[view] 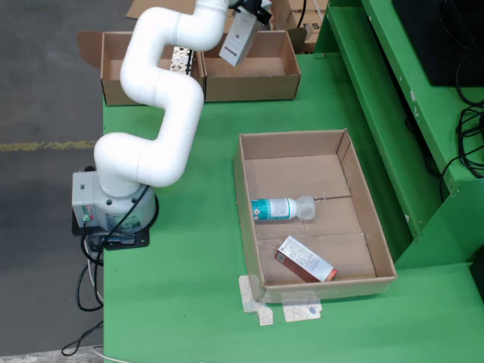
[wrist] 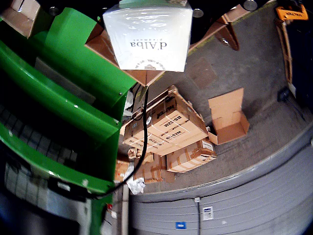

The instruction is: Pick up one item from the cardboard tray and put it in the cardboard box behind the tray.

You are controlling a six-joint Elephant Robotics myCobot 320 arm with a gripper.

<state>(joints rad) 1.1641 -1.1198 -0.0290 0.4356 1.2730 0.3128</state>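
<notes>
White carton is up in the air, tilted, hanging off the claw at the top of the fixed view, and it sits right over the right-hand cardboard box at the back of the green worktop! The claw-mounted view gives the close-up: the white carton fills the top of the picture, glossy, printed "d'Alba", held tight under the claw. The claw is clamped on that carton, though its fingers are mostly out of frame in both views. Just to the left of the claw in the fixed view, a second open box stands touching the first, with something patterned inside, partly hidden by the white arm. Well in front of the claw, nearer the camera, lies the cardboard tray. Inside it: a clear bottle with a teal label on its side, and nearer the front wall a small red-and-white packet, lying flat and angled.
</notes>
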